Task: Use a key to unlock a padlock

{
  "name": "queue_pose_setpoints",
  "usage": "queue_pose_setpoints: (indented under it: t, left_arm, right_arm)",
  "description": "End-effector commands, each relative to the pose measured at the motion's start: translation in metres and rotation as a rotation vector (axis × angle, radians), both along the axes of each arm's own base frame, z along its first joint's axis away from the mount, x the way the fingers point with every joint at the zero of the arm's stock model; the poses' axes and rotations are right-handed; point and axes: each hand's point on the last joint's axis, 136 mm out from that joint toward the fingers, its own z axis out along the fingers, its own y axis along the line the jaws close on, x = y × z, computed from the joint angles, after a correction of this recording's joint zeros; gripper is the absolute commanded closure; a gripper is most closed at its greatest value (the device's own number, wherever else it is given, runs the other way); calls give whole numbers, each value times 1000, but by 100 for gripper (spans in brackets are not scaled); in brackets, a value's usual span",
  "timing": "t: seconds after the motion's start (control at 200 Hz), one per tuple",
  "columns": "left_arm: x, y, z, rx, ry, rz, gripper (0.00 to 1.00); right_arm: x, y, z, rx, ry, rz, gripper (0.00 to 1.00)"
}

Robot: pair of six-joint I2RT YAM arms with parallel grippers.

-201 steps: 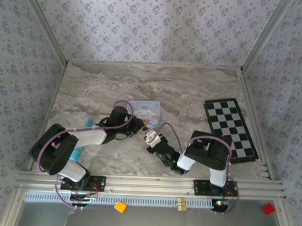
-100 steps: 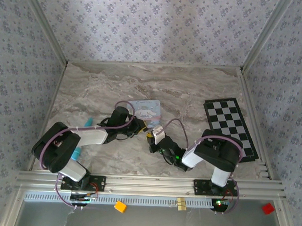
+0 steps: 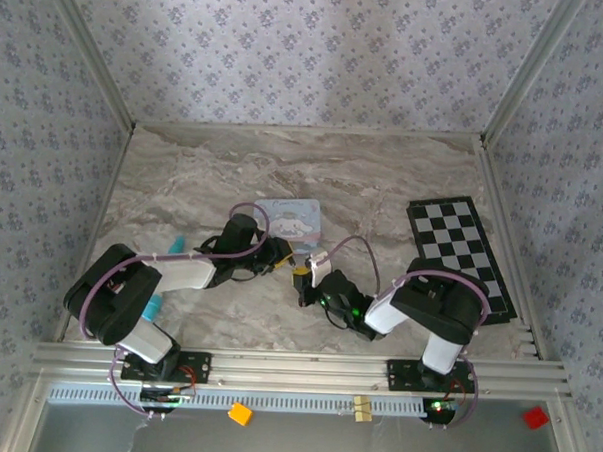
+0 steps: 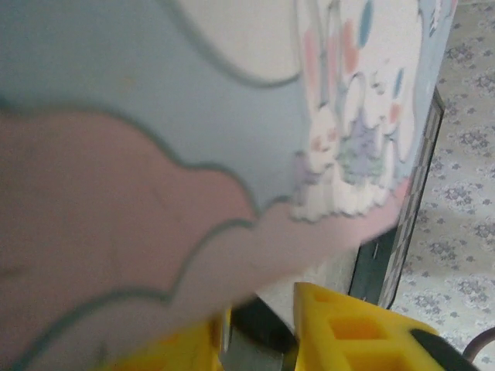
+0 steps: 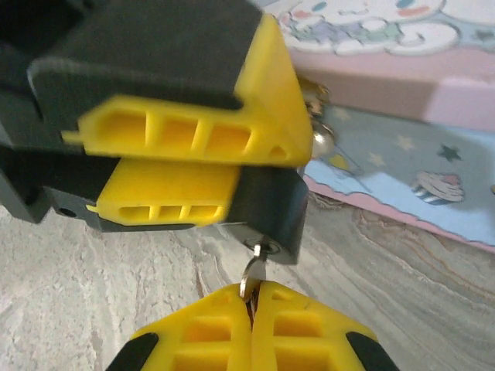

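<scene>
The small black padlock (image 5: 271, 205) hangs just above the marble table, filling the gap between my left gripper's yellow fingers (image 5: 193, 131). A silvery key (image 5: 252, 270) sticks into the keyhole on its underside. My right gripper (image 5: 251, 297) is shut on that key's head, directly below the lock. In the left wrist view, blurred, the padlock (image 4: 259, 328) lies dark between the fingers of my left gripper (image 4: 263, 340). From above, my left gripper (image 3: 280, 253) and right gripper (image 3: 309, 276) meet tip to tip just in front of the tin.
The pale blue cartoon-printed tin (image 3: 292, 222) lies directly behind the padlock, and the tin (image 4: 193, 116) looms very near the left wrist camera. A chessboard mat (image 3: 460, 258) lies at the right. Small blue objects (image 3: 178, 244) sit under and beside the left arm.
My right arm has turned its gripper while keeping it almost in place. The left arm has stayed almost still.
</scene>
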Motion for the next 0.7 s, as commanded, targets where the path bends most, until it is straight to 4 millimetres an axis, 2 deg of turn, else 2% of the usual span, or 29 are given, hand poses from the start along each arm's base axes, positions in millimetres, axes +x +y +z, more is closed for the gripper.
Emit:
queue_pose_setpoints:
  t: [0.0, 0.135, 0.335, 0.465, 0.605, 0.695]
  left_arm:
    - [1, 1, -4, 8, 1, 0, 61]
    - [3, 5, -6, 21, 4, 11, 50]
    - [8, 24, -4, 84, -13, 40, 44]
    - [12, 41, 15, 178, -88, 45, 41]
    - [14, 64, 48, 299, -219, 60, 32]
    - [16, 84, 60, 382, -279, 88, 26]
  right_arm:
    - [0, -8, 0, 3, 14, -34, 100]
    - [-2, -12, -5, 5, 29, -47, 100]
    - [-2, -15, -7, 20, 48, -59, 100]
    - [-3, -13, -5, 40, 65, -58, 100]
    - [-2, -15, -3, 61, 65, -72, 100]
    - [-1, -18, -5, 65, 77, -81, 100]
